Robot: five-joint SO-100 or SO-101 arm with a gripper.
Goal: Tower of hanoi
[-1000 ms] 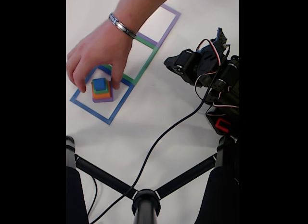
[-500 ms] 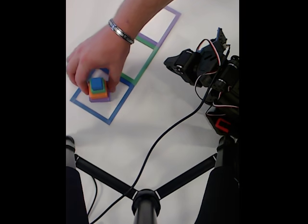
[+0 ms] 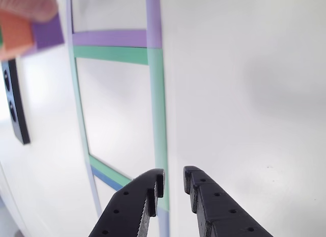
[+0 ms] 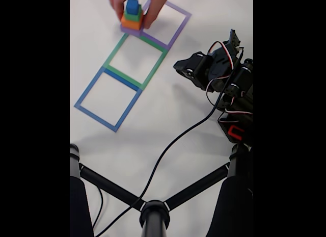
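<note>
— Down at the bottom edge of the other view, what shows?

— My claw, two black fingers with a narrow gap between the tips, pinching nothing. Their lower parts are cut off by the frame. They hover over the white table above the green square of tape.

— And at upper left?

— A blurred fingertip over orange and purple blocks, cropped by the frame's corner; I cannot count them there. A black strip on the left edge is hard to identify.

— How many tape outlines in that view?

— Parts of three: purple square at top, green in the middle, a sliver of the blue square low down.

— Now the fixed view?

— All three squares run diagonally, blue at lower left, purple at upper right. One stack of blocks sits at the top centre on the purple square's left corner: four blocks, purple, orange, green, blue from the bottom up. One hand, mostly cut off by the top edge, grips the stack. My arm stands at right, well apart. A black cable crosses the table, and a black tripod-like stand fills the bottom.
</note>
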